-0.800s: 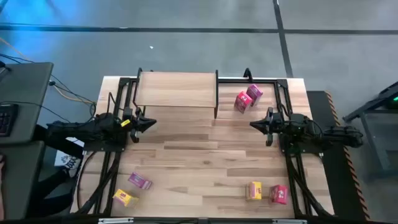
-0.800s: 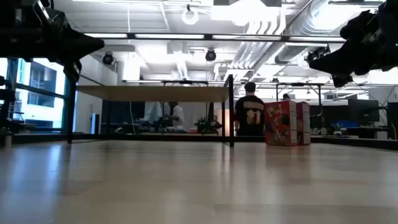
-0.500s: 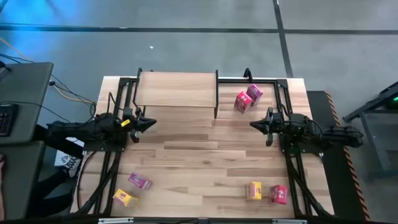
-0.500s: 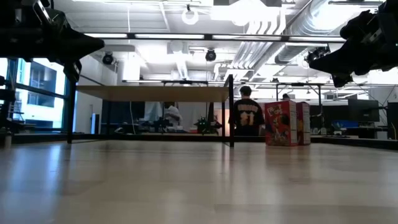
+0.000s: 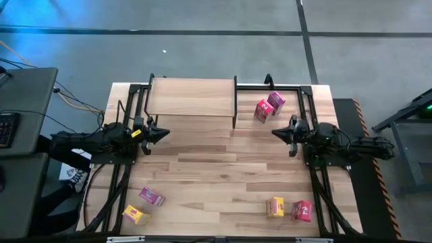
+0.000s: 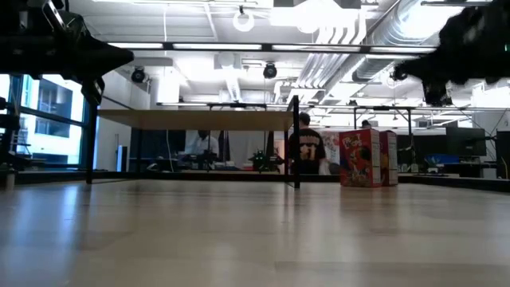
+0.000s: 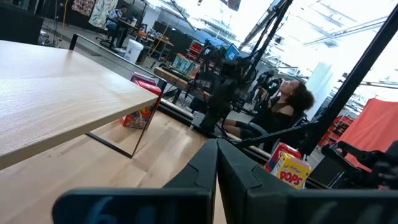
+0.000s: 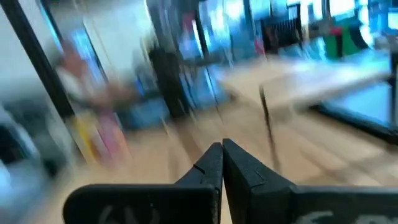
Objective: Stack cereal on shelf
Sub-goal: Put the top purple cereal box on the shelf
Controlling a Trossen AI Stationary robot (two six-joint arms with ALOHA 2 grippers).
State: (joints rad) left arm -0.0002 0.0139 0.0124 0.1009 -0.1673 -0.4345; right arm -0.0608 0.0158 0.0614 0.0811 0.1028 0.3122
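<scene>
High view: shelf (image 5: pixel 192 97) stood at far side, top bare. Two pink boxes (image 5: pixel 268 106) sat right of shelf. Pink and yellow pair (image 5: pixel 144 205) lay near left; another pair (image 5: pixel 289 208) near right. Left gripper (image 5: pixel 160 134) hung by shelf's left end, right gripper (image 5: pixel 278 135) close to pink boxes.

Low view: pink boxes (image 6: pixel 368 158) stood upright, touching.

Left wrist view: fingers (image 7: pixel 205 174) pressed together, holding nothing.

Right wrist view: fingers (image 8: pixel 214 165) together too, empty.

Risk: closed fingers could knock touching boxes over if not opened first.

Four pink cereal boxes (image 5: pixel 264 111), two yellow boxes (image 5: pixel 275 206), one shelf (image 5: pixel 192 97)
</scene>
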